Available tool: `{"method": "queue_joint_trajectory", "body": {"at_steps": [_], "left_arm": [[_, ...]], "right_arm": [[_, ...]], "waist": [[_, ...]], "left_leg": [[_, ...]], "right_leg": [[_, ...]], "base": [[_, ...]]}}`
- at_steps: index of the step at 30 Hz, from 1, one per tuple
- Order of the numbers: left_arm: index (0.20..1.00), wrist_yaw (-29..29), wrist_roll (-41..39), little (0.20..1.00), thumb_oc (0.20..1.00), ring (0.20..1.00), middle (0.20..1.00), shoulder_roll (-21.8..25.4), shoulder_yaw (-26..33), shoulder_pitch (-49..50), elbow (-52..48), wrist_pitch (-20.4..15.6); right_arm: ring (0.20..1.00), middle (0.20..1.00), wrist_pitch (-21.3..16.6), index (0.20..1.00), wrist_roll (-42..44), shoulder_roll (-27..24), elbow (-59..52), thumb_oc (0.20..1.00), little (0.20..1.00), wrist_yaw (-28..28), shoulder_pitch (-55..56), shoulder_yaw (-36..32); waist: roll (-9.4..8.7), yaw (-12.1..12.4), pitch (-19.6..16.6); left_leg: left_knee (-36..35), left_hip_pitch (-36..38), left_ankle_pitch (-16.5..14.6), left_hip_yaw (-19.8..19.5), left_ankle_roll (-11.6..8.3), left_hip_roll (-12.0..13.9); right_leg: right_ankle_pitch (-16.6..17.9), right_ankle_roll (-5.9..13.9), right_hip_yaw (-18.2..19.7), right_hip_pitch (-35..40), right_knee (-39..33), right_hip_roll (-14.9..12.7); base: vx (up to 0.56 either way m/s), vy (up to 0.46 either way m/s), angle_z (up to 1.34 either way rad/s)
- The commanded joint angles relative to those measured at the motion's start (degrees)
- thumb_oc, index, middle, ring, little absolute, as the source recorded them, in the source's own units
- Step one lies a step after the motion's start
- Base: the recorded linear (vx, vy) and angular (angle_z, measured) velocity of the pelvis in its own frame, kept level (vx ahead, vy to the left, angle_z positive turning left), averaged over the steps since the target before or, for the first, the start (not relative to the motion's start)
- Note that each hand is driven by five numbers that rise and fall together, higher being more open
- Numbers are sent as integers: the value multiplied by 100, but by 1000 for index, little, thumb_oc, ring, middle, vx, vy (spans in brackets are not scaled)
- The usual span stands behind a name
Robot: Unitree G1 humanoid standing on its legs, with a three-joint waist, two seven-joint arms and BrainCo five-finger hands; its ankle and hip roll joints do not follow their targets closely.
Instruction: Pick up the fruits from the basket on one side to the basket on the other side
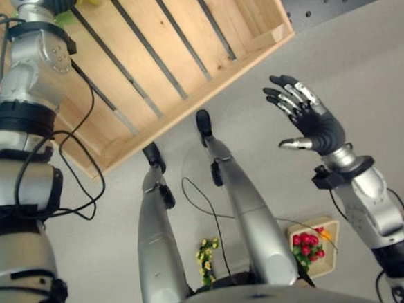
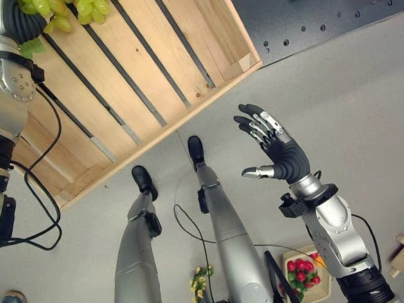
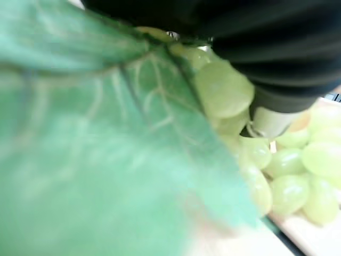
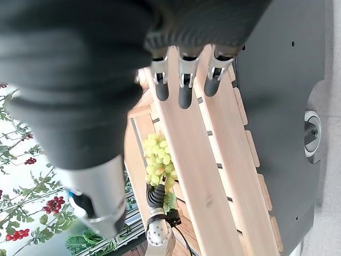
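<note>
While the right hand hangs in the air over the grey floor with its silver, dark-tipped fingers spread straight and its thumb held out sideways, holding nothing, the left hand reaches into the slatted pale wooden crate, where the bunch of pale green grapes lies on the boards. The right eye view shows the grapes pressed against the dark ribbed cover of that left hand, with a green leaf just beside the wrist; the left eye view catches just a few grapes at its top edge. From the left wrist view, the grapes sit touching the dark cover and one silver finger base, and the broad green leaf lies right against the lens, so whether the fingers are curled round the fruit cannot be told. The right wrist view looks along its own straight fingers across the crate's long boards to the grapes and the left hand beyond them. Low on the floor, near the right arm, stands a small square wooden box of red berries. No print or label is readable on the crate.
</note>
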Motion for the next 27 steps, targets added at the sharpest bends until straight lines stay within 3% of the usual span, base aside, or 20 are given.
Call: {"method": "queue_joint_trajectory", "body": {"at_steps": [1,9,10,11,13,18,21,27], "left_arm": [[200,-122,54,200,200,200,200,198,271,337,-134,-30],[200,-84,-302,200,200,200,200,-3,574,601,-376,-148],[200,-67,-939,200,200,200,200,-226,969,906,-754,-415],[200,-69,-937,200,200,200,200,-226,980,918,-761,-413],[200,-192,-2347,200,200,200,200,-682,1635,1706,-1609,-1033],[200,-627,-4854,200,200,200,200,-1645,2231,3210,-3062,-2235],[200,-971,-5561,200,200,200,200,-1939,2184,3639,-3664,-2423],[200,-1193,-6060,200,200,200,200,-2154,2167,3885,-4298,-2587]], "right_arm": [[1000,1000,-262,1000,137,54,-565,1000,1000,89,260,-256],[1000,1000,-266,1000,92,58,-521,1000,1000,49,231,-217],[1000,1000,-280,1000,75,106,-460,1000,1000,-5,223,-223],[1000,1000,-280,1000,75,101,-460,1000,1000,-5,224,-220],[1000,1000,-349,1000,51,186,-351,1000,1000,-121,192,-180],[1000,1000,-445,1000,-52,164,-195,1000,1000,-357,80,-55],[1000,1000,-446,1000,-102,85,-184,1000,1000,-410,11,-24],[1000,1000,-467,1000,-196,-34,-124,1000,1000,-456,-99,12]], "waist": [[-97,11,-127],[-108,27,-123],[-91,61,-122],[-88,56,-123],[-38,117,-109],[-1,188,-87],[-17,207,-78],[-20,258,-84]], "left_leg": [[-5,187,-106,-158,187,-61],[100,177,-145,-165,199,-100],[83,226,-146,-154,207,-120],[82,228,-146,-154,207,-120],[19,343,-127,-143,219,-153],[-76,552,-103,-107,217,-199],[-69,617,-110,-83,222,-211],[-221,865,-71,-36,192,-262]], "right_leg": [[-734,487,-161,235,605,96],[-721,481,-158,256,643,78],[-717,473,-154,294,632,71],[-717,473,-154,296,631,71],[-687,463,-143,383,583,52],[-615,446,-94,556,463,32],[-580,451,-78,617,453,28],[-508,482,-92,856,315,-16]], "base": [[0,0,0],[-1,4,0],[0,0,0],[-7,36,1],[-12,42,1],[-18,46,-2],[-23,52,5],[-19,30,1]]}}
